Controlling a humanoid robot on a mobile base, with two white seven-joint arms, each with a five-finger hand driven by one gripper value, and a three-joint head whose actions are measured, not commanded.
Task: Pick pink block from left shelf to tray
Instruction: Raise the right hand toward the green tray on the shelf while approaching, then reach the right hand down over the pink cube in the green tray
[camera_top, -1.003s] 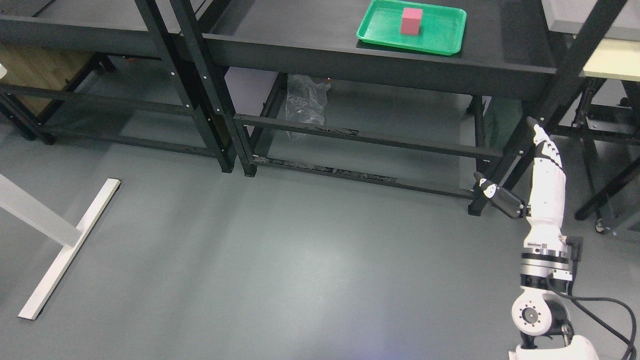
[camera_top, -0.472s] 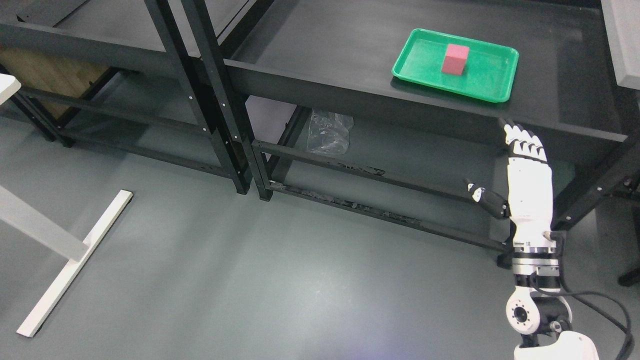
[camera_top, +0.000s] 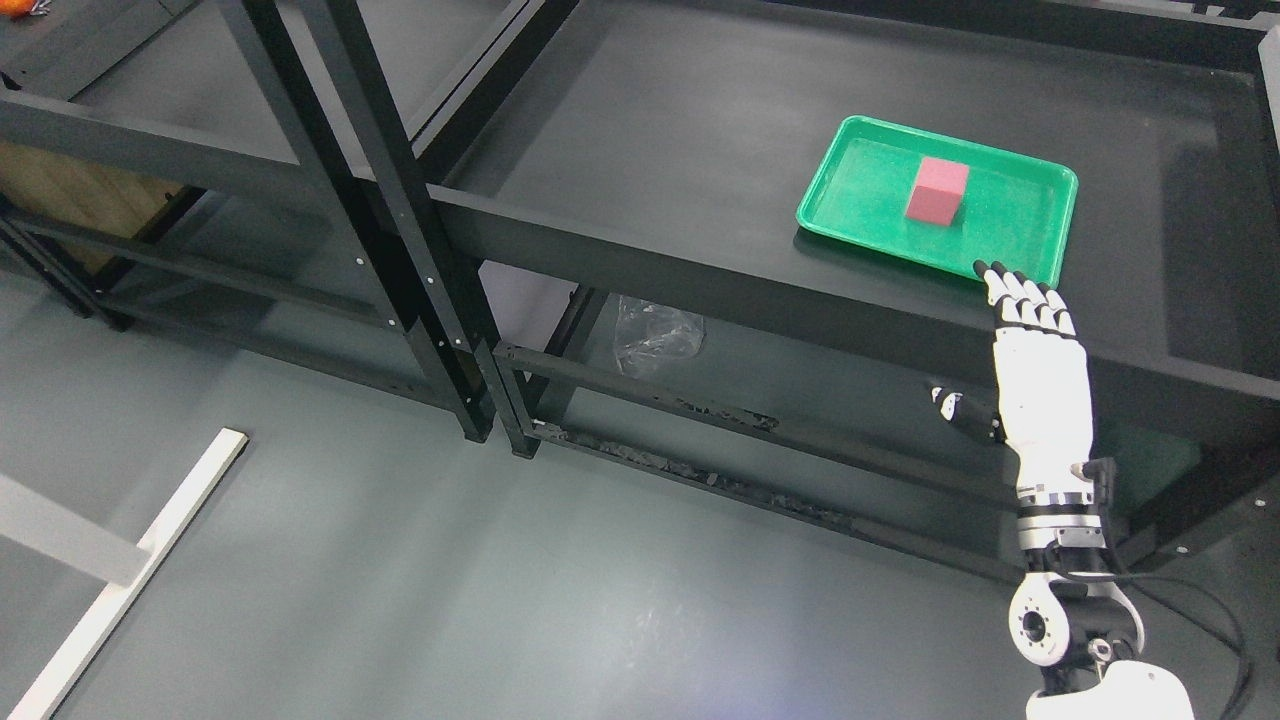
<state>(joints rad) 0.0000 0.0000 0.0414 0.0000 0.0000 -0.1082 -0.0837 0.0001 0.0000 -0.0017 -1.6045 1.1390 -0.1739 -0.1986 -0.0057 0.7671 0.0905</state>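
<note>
The whole view has shifted because the camera moved, so the shelf (camera_top: 700, 150) now fills more of the picture. The right robot hand (camera_top: 1030, 370) has risen compared with the shelf: one second ago it was beside the shelf leg, below the shelf edge, and now its fingertips (camera_top: 1010, 290) reach over the front edge, just at the near rim of the tray (camera_top: 1060, 215). Its fingers are extended as before.

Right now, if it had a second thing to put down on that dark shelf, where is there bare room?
The shelf top is bare from its left posts to the green tray. Inside the tray, green floor shows left of the pink block. The tray's near right corner is tighter: the right hand, open, reaches up there.
</note>
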